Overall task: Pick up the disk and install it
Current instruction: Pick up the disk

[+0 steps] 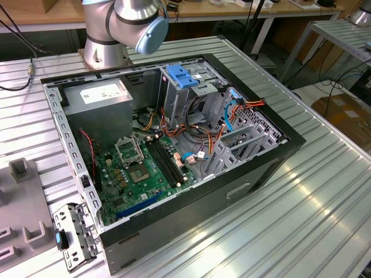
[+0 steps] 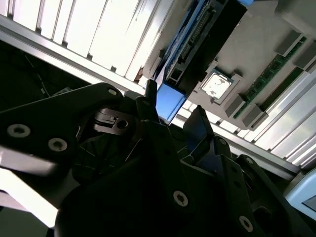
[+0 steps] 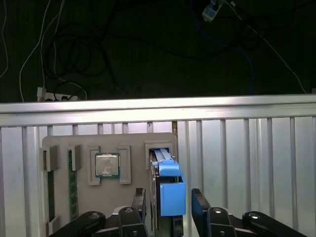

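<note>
You will find the silver arm (image 1: 124, 23) with its blue-capped joint rising from its base on the ribbed aluminium bench (image 1: 324, 220), behind the open black computer case (image 1: 191, 214). Its wrist looks down over a grey moulded fixture tray (image 3: 133, 143) near the bench edge.

The black two-fingered end effector (image 3: 169, 193) hangs over that tray with its fingers spread, one on each side of the disk (image 3: 168, 170). This is a flat silver-black hard drive edged with blue plastic carrier rails, and it stands on edge in a tray slot. A thin gap shows between each finger and the disk, so the end effector is released and grasping nothing.

In the second wrist view the disk's blue end (image 2: 169, 100) sits between the two fingers. A square silver processor chip (image 3: 107, 165) lies in the pocket beside the disk's slot.
</note>
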{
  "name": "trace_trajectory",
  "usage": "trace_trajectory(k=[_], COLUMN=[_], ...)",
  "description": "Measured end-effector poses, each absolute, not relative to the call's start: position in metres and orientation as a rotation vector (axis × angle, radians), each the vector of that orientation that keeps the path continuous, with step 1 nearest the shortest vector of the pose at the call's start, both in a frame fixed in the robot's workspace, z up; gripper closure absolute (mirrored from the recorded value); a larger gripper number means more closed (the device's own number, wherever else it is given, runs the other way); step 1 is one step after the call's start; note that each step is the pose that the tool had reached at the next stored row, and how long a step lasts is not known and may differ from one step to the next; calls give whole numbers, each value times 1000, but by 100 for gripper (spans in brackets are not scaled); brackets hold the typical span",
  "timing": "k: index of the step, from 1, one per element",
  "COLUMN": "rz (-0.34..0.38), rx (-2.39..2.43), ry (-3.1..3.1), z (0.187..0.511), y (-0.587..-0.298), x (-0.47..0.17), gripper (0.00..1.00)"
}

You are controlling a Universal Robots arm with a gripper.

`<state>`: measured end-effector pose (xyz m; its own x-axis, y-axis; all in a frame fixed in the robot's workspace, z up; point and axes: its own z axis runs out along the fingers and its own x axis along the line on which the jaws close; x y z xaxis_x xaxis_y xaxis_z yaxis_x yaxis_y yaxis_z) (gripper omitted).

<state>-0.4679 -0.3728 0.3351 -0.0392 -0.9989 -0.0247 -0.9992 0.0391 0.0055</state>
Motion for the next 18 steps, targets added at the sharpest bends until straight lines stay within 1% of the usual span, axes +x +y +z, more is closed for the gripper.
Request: trace_trajectory(k=[14, 18], rz=[48, 47], rx=[-2197, -2201], ry=[2230, 2227], z=[307, 306], y=[-373, -371], x=[-472, -472], gripper=[50, 50])
